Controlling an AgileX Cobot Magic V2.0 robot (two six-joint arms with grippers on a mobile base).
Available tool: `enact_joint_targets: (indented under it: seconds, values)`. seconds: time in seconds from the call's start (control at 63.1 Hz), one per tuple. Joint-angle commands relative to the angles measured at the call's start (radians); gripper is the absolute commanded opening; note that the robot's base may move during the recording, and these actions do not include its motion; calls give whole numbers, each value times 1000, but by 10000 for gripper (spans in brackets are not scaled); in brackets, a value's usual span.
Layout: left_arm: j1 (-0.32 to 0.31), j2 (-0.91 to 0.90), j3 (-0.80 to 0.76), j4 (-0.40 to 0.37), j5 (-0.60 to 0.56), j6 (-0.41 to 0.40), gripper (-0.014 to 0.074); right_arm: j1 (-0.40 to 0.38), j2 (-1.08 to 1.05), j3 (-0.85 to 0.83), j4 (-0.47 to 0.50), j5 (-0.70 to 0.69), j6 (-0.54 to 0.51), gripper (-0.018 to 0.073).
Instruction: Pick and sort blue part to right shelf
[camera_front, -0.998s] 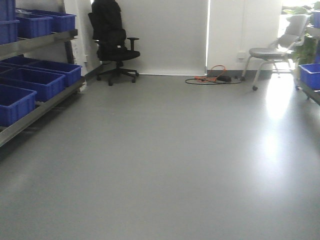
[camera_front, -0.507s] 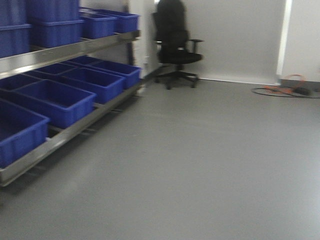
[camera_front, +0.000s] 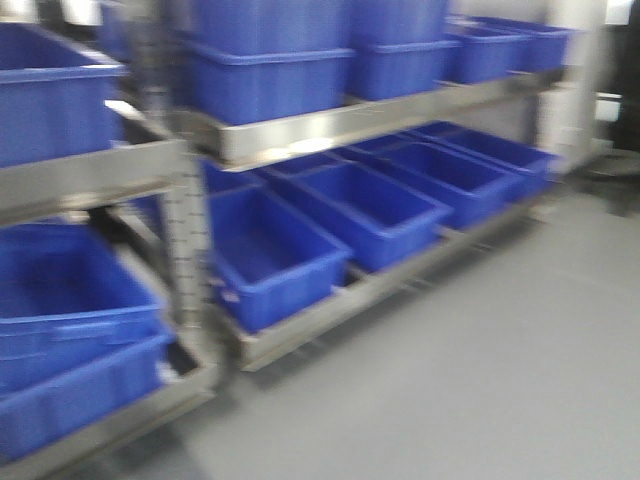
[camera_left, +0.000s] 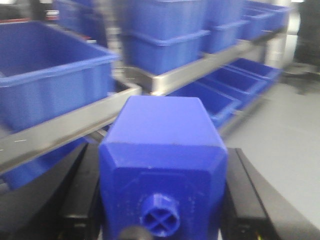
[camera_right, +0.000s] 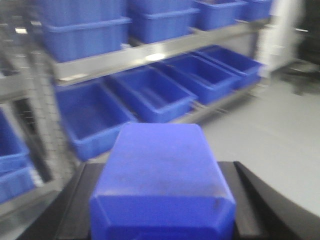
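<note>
Evidently each hand carries its own load so that two blocks travel in one trip. The right hand (camera_right: 162, 172) is clamped on the blue part (camera_right: 160, 150), its black fingers (camera_right: 247, 200) flat against both long sides. The part lies lengthwise, pointing forward. Its cap is out of view, so taking it for the task's piece is my judgement. The left hand (camera_left: 161, 167) grips the knobbed block (camera_left: 162, 125) the same way, with the small round knob (camera_left: 160, 219) toward the camera. That knob does not rule it out as a blue part to sort.

Both arms are held level and forward, at about the height of the shelf (camera_front: 330, 125) bars. This keeps the blocks clear of the steel and of the floor (camera_front: 480, 380). Open bins (camera_front: 370, 215) sit in rows on both tiers, well ahead of the hands. All views are smeared. Whether this is the shelf the task means, I cannot tell. The part is not yet over any bin.
</note>
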Motion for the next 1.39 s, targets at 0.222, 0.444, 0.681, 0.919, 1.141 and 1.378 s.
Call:
enact_joint_targets:
  seconds: [0.222, 0.444, 0.681, 0.919, 1.141, 1.378]
  values:
    - [1, 9, -29, -5, -93, -6, 386, -7, 8, -32, 1, -95, -8, 393]
    - [1, 9, -29, -5, -93, -6, 386, -7, 8, -32, 1, -95, -8, 393]
    - [1, 9, -29, -5, -93, -6, 386, -7, 8, -32, 1, -95, -8, 393]
    - [1, 9, -29, -5, -93, -6, 386, -7, 8, -32, 1, -95, -8, 393]
    - [1, 9, -29, -5, -93, -6, 386, -7, 8, -32, 1, -95, -8, 393]
    - [1, 9, -29, -5, -93, -6, 386, -7, 8, -32, 1, -95, -8, 393]
